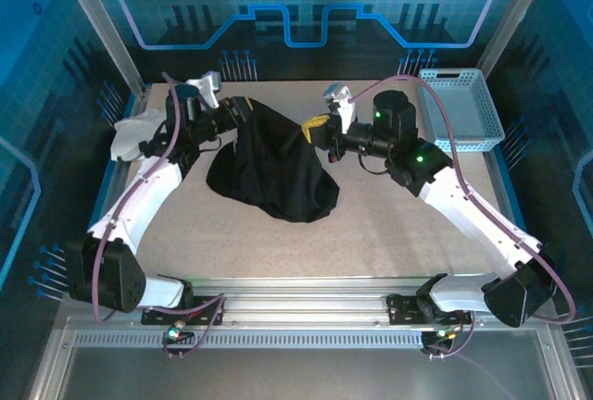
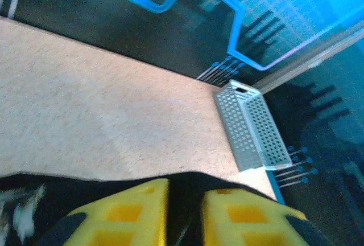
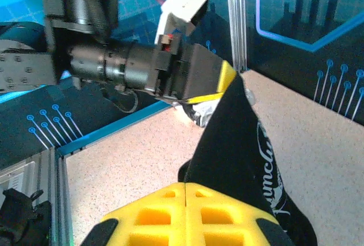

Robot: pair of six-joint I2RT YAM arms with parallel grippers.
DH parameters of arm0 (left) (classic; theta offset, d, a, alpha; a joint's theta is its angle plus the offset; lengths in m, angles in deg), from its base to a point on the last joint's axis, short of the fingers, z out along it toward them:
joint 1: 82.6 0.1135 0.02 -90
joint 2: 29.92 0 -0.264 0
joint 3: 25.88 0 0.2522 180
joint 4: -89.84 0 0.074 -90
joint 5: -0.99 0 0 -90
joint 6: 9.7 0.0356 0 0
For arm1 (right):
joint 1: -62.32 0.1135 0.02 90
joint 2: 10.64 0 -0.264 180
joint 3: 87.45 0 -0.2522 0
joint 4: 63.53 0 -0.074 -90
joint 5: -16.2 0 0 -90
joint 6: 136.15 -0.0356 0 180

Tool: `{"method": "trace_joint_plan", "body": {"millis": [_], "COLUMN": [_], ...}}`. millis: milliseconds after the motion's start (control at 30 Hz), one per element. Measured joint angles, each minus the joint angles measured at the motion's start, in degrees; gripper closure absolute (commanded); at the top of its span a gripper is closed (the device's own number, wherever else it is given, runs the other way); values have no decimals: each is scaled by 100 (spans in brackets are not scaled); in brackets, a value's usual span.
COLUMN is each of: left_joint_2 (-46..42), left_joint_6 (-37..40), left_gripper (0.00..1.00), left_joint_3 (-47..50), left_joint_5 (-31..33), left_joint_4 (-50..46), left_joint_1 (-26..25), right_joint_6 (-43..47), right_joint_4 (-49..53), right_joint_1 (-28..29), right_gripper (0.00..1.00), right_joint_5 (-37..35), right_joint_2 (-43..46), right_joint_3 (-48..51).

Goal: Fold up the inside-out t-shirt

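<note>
- Top view: the large black cloth t-shirt (image 1: pixel 273 173), soft and short-sleeved, sits bunched at the middle of the speckled beige desk (image 1: pixel 389 224). Its two upper edges are drawn up toward the two arms. Its lower bulk rests on the desk.
- Top view: a small white cloth garment (image 1: pixel 130 131) lies at the left edge of the desk, beneath the left arm. A pale blue perforated plastic basket (image 1: pixel 460 108) stands at the far right corner, well apart from the t-shirt.
- Right wrist view, added detail: white script lettering (image 3: pixel 270 163) is printed on the black fabric. The cloth forms a taut sloping edge from the right fingers up to the yellow tip of the left arm's fingers (image 3: pixel 226 78).
- Left wrist view, added detail: bare desk extends beyond the fingertips to the basket (image 2: pixel 253 126). A dark fabric edge crosses the bottom of the view.
- Left fingers (image 2: pixel 142 214): the yellow pads stand a narrow gap apart, with black cloth in that gap. The t-shirt edge reaches up to them, but they are opening to let go of it.
- Right fingers (image 3: pixel 159 217): the yellow pads are pressed fully together. The black fabric rises directly from their tips, pinched between them.
- In the top view the right fingers (image 1: pixel 315 127) meet the right upper edge of the t-shirt.
</note>
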Motion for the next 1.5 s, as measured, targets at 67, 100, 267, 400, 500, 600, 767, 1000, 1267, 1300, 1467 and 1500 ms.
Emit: {"method": "trace_joint_plan", "body": {"millis": [67,100,267,400,500,600,767,1000,1267,1300,1467,1500], "left_joint_2": [-262,-452,-1574,-2422,-2924,-3429,-3611,-2465,-946,-772,-417,-417], "left_joint_6": [184,254,483,592,529,223,-188,-223,264,326,538,562], "left_gripper": [57,53,35,31,25,25,26,29,33,34,46,48], "left_joint_3": [234,385,1080,1495,1764,2065,2288,2758,2739,2712,2535,2535], "left_joint_5": [216,326,673,1377,1814,1947,1602,1191,1683,1797,2122,2124], "left_joint_4": [-232,-356,-857,-1309,-1604,-1720,-1786,-1639,-1491,-1491,-1451,-1410], "left_joint_1": [-63,-118,-385,-313,4,452,597,-826,-2350,-2483,-3121,-3193], "right_joint_6": [-136,-219,-485,-505,-542,-595,-431,-608,-1145,-1211,-1340,-1344], "right_joint_4": [-50,-92,-299,-411,-522,-553,-369,-87,-39,-39,20,42], "right_joint_1": [-2,26,404,1150,1847,2358,2551,1593,1185,1097,699,643], "right_gripper": [100,100,100,100,85,65,54,51,51,50,50,50], "right_joint_5": [79,118,81,-144,-177,-68,61,-1025,-1880,-1915,-2031,-2044], "right_joint_2": [-81,-127,-378,-640,-1075,-1582,-1661,-979,-981,-970,-708,-649], "right_joint_3": [31,42,55,223,444,667,1117,1530,2111,2210,2588,2614]}}
